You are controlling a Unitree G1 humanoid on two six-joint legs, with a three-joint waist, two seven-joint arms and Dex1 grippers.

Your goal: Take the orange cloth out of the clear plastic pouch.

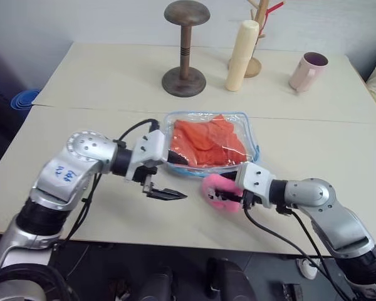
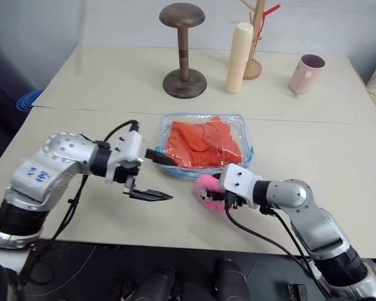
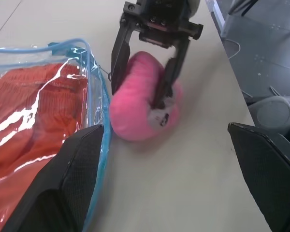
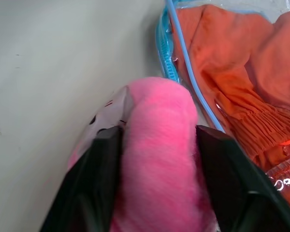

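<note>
Right claw [image 1: 229,195] sits at the near edge of the pale beige worktop [image 1: 100,81], its two black fingers either side of a small pink plush toy [image 1: 215,190]; right wrist view shows both fingers pressed against the plush's flanks, so it is pinching the toy. Plush lies touching the near corner of the clear plastic pouch with light-blue zipper edging [image 1: 249,128]. Pouch lies flat mid-worktop, and the bright orange-red cloth [image 1: 207,143] is inside it, crumpled, filling most of the bag. Left claw [image 1: 173,177] comes in from the left, fingers spread wide, empty: upper finger just at the pouch's left edge, lower finger lower and nearer, over bare worktop. Left wrist view shows one finger by the blue edging, the other well apart, with the plush and right claw between them in the background. At the far side: dark wooden stand with a round top [image 1: 185,47], cream cylinder [image 1: 242,55], wooden branch rack with a red tip [image 1: 261,25], pink mug [image 1: 308,71].
</note>
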